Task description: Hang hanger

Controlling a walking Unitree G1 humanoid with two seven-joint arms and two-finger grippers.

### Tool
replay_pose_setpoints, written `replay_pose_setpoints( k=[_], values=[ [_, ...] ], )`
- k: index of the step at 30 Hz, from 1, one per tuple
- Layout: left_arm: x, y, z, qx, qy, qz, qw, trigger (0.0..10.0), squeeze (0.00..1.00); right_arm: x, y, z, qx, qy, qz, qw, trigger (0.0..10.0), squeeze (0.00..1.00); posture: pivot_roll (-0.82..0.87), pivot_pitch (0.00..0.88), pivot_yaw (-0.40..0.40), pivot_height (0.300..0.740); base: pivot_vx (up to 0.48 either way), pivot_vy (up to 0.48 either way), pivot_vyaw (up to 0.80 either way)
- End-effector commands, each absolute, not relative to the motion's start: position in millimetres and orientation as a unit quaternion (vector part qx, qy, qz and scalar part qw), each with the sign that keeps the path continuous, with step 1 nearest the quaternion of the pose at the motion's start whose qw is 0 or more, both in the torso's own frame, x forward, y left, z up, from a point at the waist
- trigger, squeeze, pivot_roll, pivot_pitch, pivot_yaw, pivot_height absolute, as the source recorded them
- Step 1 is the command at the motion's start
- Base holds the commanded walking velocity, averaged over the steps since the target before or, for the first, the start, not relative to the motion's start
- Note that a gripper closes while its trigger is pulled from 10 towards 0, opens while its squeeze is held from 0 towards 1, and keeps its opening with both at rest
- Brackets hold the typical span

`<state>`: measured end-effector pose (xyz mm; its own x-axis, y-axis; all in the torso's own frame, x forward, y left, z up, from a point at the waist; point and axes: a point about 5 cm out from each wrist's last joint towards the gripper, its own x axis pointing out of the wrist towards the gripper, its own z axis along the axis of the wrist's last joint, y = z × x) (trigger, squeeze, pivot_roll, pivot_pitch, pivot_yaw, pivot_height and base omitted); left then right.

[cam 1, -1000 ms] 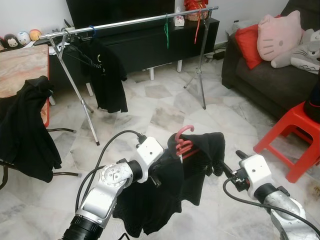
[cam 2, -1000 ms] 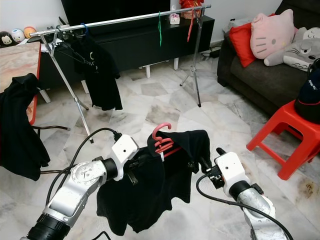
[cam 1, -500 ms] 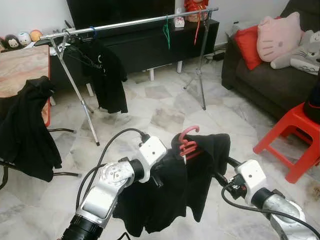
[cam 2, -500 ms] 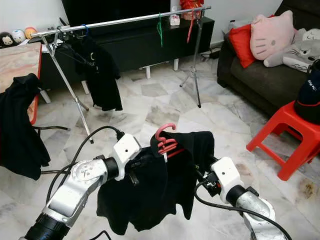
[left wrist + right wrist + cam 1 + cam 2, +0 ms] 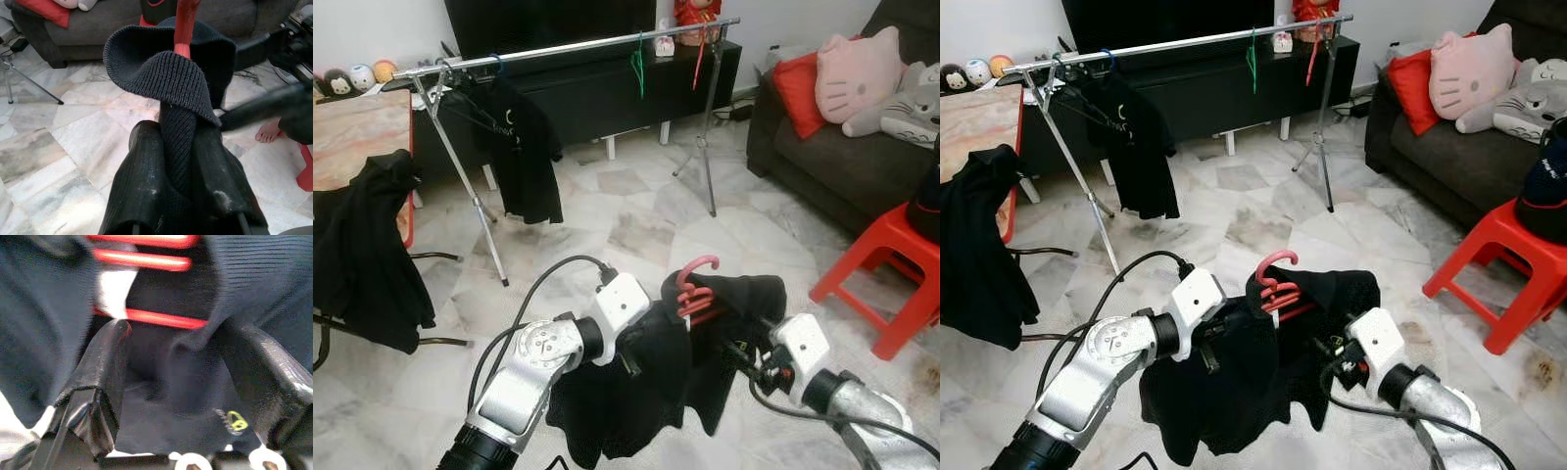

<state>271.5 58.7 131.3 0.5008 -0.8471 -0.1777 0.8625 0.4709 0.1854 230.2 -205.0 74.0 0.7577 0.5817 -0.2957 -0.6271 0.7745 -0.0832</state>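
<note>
— Where do the arms sit?
— Both silver arms reach forward, bent inward toward each other. The left gripper [image 5: 183, 196] pinches dark knit fabric [image 5: 168, 73] between its closed black fingers.
— And the right gripper [image 5: 181, 362]?
— Fingers spread, cloth between them.

Marble floor [image 5: 636, 211] — clothes rack [image 5: 568, 47], red stool [image 5: 886, 264], sofa [image 5: 832, 157]

Hanger [image 5: 697, 290] glossy red plastic; shirt [image 5: 171, 93] ribbed matt black knit; rail [image 5: 568, 46] shiny metal; floor [image 5: 636, 220] polished marble.
</note>
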Motion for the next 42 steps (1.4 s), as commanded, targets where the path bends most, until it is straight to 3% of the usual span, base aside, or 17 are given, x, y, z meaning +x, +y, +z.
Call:
replay_pose_setpoints(
  k=[1,10,28,35,36,37,42],
  values=[
    [271,54,142,0.126,0.002,-0.505,0.854,10.0,0.00,227,-202,78,-0.081,0.126,0.343,0.927,10.0,0.00,-0.10,0.000,-0.013,0.740,0.000,0.000,0.00],
    [270,47,140,0.122,0.006,-0.512,0.850,10.0,0.00,224,-204,77,-0.089,0.130,0.337,0.928,10.0,0.00,-0.11,0.000,-0.009,0.740,0.000,0.000,0.00],
    [269,49,132,0.122,0.016,-0.507,0.853,10.0,0.00,240,-235,73,-0.146,0.109,0.150,0.972,10.0,0.00,-0.11,0.000,-0.009,0.740,0.000,0.000,0.00],
    [270,50,131,0.123,0.017,-0.505,0.854,10.0,0.00,241,-234,68,-0.150,0.115,0.148,0.971,10.0,0.00,-0.11,0.000,-0.010,0.740,0.000,0.000,0.00],
    [270,50,131,0.123,0.017,-0.504,0.855,10.0,0.00,241,-232,66,-0.150,0.115,0.148,0.971,8.1,0.00,-0.11,0.000,-0.010,0.740,0.000,0.000,0.00],
    [270,50,131,0.123,0.018,-0.504,0.855,10.0,0.00,241,-232,65,-0.151,0.116,0.149,0.970,0.0,0.00,-0.11,0.000,-0.011,0.740,0.000,0.000,0.00],
    [271,50,130,0.126,0.018,-0.499,0.857,10.0,0.00,239,-230,59,-0.154,0.125,0.151,0.968,0.0,0.00,-0.11,0.000,-0.013,0.740,0.000,0.000,0.00]
  ],
)
